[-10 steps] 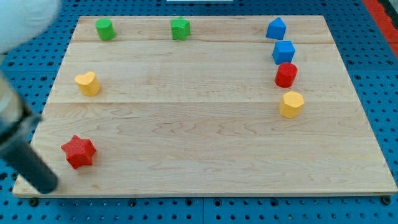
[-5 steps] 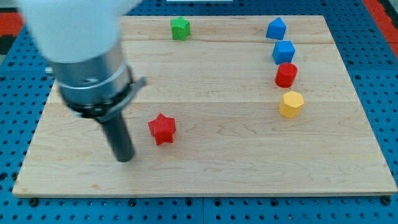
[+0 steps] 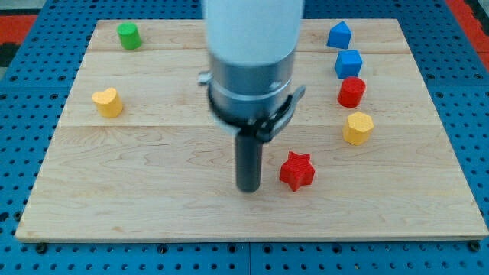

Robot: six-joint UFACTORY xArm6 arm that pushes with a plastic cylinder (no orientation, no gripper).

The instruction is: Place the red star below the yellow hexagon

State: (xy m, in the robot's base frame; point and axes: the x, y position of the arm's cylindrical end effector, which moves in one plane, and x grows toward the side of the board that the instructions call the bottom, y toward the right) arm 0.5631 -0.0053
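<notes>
In the camera view, my tip sits just left of the red star, low on the counter; no hand exists to report. I should push rightward, stopping beneath the yellow hexagon.

Red star, my tip farther right.

Pale wooden board on blue pegboard — red star, yellow hexagon, red cylinder, two blue blocks, green cylinder, yellow heart.
</notes>
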